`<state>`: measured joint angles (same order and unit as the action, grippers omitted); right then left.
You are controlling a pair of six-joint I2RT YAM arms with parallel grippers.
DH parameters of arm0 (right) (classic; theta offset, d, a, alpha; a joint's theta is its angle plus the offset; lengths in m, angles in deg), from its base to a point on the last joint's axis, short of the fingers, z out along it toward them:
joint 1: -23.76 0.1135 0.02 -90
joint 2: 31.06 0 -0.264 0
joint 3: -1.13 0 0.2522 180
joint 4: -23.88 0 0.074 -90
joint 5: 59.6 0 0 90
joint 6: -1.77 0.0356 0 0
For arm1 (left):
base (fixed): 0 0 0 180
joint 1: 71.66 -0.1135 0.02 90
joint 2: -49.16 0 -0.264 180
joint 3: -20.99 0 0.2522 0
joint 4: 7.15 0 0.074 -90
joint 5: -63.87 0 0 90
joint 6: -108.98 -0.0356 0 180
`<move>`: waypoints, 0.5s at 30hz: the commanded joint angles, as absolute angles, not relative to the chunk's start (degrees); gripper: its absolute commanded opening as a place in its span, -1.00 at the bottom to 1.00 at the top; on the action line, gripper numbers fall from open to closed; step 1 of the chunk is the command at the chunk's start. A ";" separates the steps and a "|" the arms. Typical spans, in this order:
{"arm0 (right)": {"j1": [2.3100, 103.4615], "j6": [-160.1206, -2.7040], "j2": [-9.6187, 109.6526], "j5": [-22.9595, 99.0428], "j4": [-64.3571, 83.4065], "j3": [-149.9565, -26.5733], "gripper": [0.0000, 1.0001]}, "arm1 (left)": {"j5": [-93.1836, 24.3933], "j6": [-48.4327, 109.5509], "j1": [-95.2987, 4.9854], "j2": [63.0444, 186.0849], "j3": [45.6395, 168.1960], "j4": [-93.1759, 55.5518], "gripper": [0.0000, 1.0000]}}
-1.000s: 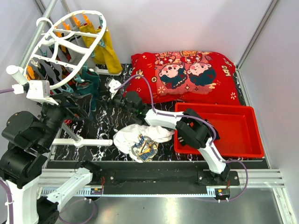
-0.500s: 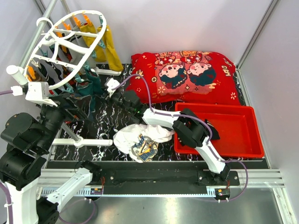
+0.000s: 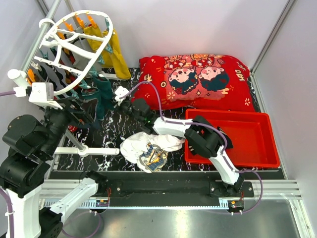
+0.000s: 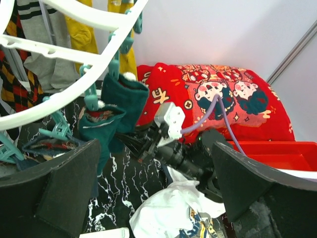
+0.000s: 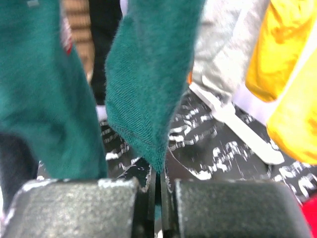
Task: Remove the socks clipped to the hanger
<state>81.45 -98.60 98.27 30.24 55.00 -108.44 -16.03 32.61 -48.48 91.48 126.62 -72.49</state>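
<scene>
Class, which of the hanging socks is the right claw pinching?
The dark teal sock centred in the right wrist view: its tip is caught in the shut right claw. The teal sock beside it and the yellow socks hang free.

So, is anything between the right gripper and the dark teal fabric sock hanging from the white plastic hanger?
Nothing visible. The right gripper is shut on the lower tip of the dark teal fabric sock, which hangs from the white plastic oval hanger.

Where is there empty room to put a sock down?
The red tray is bare inside. Some black mat shows between the white shirt and the white stand. Under the hanger it's crowded with socks.
</scene>
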 commanded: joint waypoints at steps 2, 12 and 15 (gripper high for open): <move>84.57 -102.72 86.72 21.01 56.53 -102.65 -1.00 | -15.41 34.01 -48.45 93.54 131.25 -70.22 0.98; 91.87 -111.06 77.05 13.01 54.77 -96.74 -1.00 | -7.68 35.24 -48.45 100.57 137.57 -76.72 0.92; 94.51 -114.14 75.47 9.93 54.86 -96.22 -1.00 | -5.31 34.28 -48.45 103.03 141.00 -78.04 0.89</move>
<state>92.23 -108.19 79.08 15.77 53.74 -97.25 -10.50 34.66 -48.48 100.10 136.94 -76.47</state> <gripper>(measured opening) 0.012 0.952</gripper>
